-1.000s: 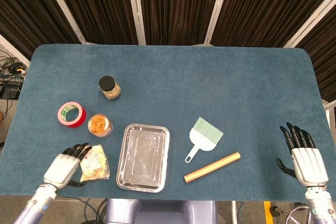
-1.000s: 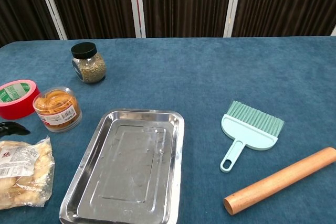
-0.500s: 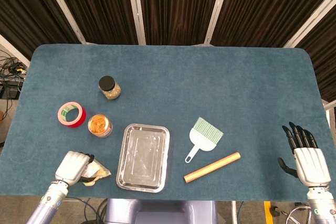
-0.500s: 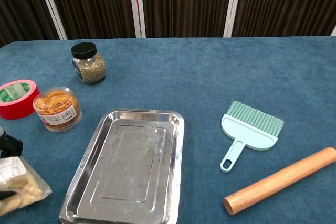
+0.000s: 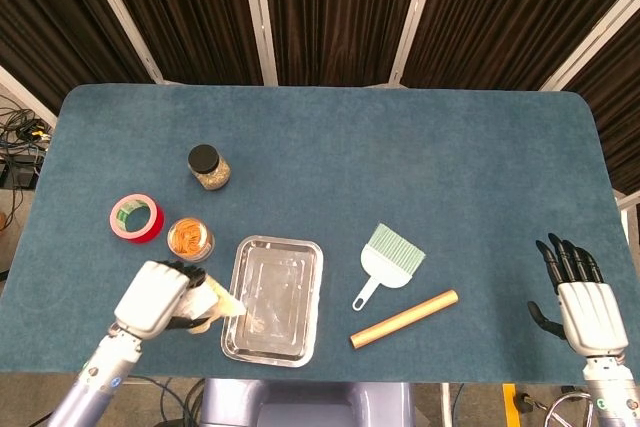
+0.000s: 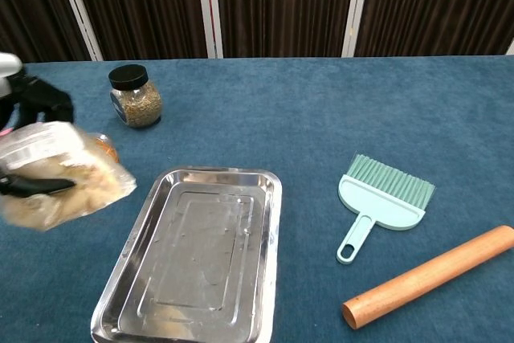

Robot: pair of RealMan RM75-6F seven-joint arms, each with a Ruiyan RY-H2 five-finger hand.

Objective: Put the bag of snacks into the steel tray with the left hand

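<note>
In the head view, the left hand (image 5: 158, 297) holds the bag of snacks (image 5: 212, 303) above the table, just left of the steel tray (image 5: 272, 299); one bag corner reaches over the tray's left rim. The right hand (image 5: 580, 302) rests far to the right, fingers spread and holding nothing. A jar of orange things (image 5: 189, 238) stands near, on the far side of the hand, and the arm could knock it.

In the chest view, the bag (image 6: 60, 174) sticks out sideways from the fingers. If the grip is weak, it may slip and land on the table or on the rim (image 6: 128, 251).
</note>
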